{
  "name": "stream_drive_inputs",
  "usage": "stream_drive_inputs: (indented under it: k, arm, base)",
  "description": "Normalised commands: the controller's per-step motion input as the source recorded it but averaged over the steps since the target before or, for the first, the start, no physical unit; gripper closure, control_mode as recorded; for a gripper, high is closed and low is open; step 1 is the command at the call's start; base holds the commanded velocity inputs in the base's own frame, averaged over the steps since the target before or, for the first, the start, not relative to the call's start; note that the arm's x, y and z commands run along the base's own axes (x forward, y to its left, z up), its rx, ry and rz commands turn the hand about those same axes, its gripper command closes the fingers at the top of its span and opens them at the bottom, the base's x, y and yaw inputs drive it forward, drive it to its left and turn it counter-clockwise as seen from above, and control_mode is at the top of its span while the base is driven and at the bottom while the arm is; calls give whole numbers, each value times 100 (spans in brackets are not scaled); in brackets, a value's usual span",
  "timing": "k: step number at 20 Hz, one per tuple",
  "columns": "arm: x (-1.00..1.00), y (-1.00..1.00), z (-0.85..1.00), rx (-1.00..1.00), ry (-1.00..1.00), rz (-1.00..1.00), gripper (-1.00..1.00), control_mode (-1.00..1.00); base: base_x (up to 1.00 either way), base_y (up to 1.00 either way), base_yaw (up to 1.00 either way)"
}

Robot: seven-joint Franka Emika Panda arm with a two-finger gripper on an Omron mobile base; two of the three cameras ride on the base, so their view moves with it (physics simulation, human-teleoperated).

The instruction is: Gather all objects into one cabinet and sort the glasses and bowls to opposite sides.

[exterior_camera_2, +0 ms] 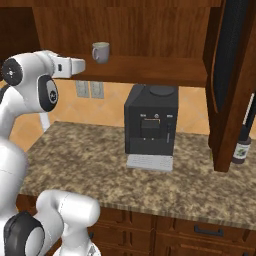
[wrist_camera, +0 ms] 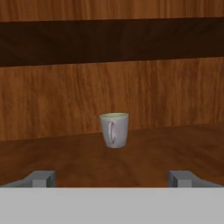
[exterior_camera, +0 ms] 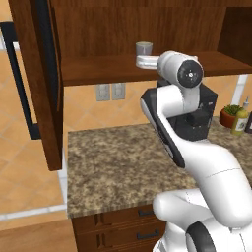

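Note:
One grey handled mug (wrist_camera: 114, 130) stands upright on the dark wooden shelf (wrist_camera: 61, 157), close to its back wall. My gripper (wrist_camera: 113, 179) is open and holds nothing. It is level with the shelf plank and points straight at the mug, a short way in front of it. From the right base view the white hand (exterior_camera_2: 70, 66) reaches over the shelf's front edge (exterior_camera_2: 150, 75), with the mug (exterior_camera_2: 100, 51) just beyond its tip. From the left base view the mug (exterior_camera: 143, 48) peeks above the hand (exterior_camera: 146, 61).
A black coffee machine (exterior_camera_2: 150, 125) stands on the granite counter (exterior_camera_2: 150, 185) below the shelf. Open dark cupboard doors hang at the sides (exterior_camera: 39, 74) (exterior_camera_2: 230, 75). A yellow bottle (exterior_camera: 240, 118) and a potted plant (exterior_camera: 229, 114) stand at the counter's right.

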Motion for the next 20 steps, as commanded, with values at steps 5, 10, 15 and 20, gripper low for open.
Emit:
stream_drive_inputs:
  k: [5, 10, 15, 20]
  arm:
    - [24, -1, -6, 0, 0, 0, -100, -100]
    - [35, 0, -4, 0, 0, 0, -100, -100]
    - [43, 0, 0, 0, 10, 0, -100, -100]
    - [48, 0, -2, 0, 10, 0, -100, -100]
  base:
    - [0, 0, 0]
    - [0, 0, 0]
    - [0, 0, 0]
    - [0, 0, 0]
